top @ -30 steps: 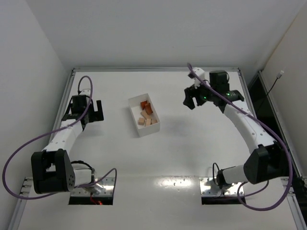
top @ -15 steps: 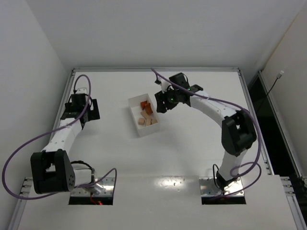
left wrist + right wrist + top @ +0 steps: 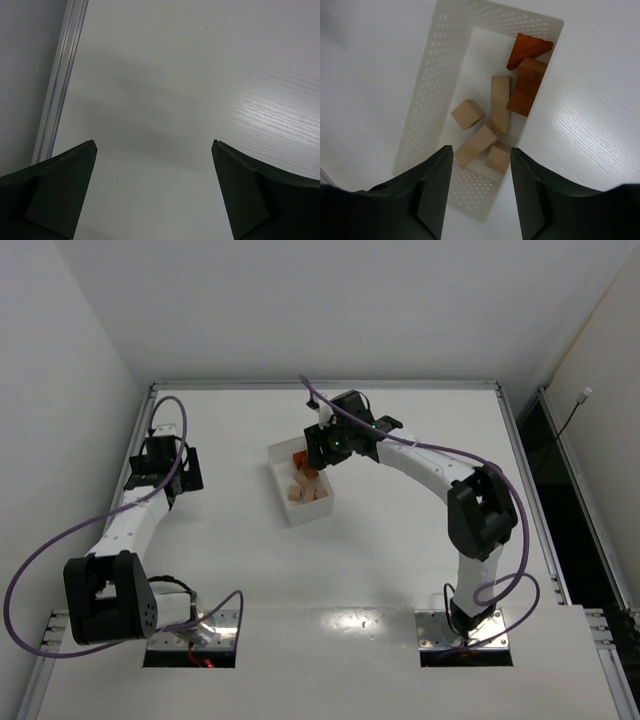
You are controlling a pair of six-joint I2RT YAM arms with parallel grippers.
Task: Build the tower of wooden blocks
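what changed: the right gripper [image 3: 322, 448] just swung over from the far-right side of the table [image 3: 400, 540] and its jaws have narrowed
right gripper: now hanging over the white bin [image 3: 445, 60], jaws partway open, nothing in them
left gripper [image 3: 154, 145]: spread wide, empty, near the table's left edge, hardly budged
wood blocks [image 3: 492, 120]: all loose in the bin, tan and reddish ones, roughly mid-table
wood block tower: not started, no stack anywhere
my take: looks like it's lining up the first pick, probably a tan piece
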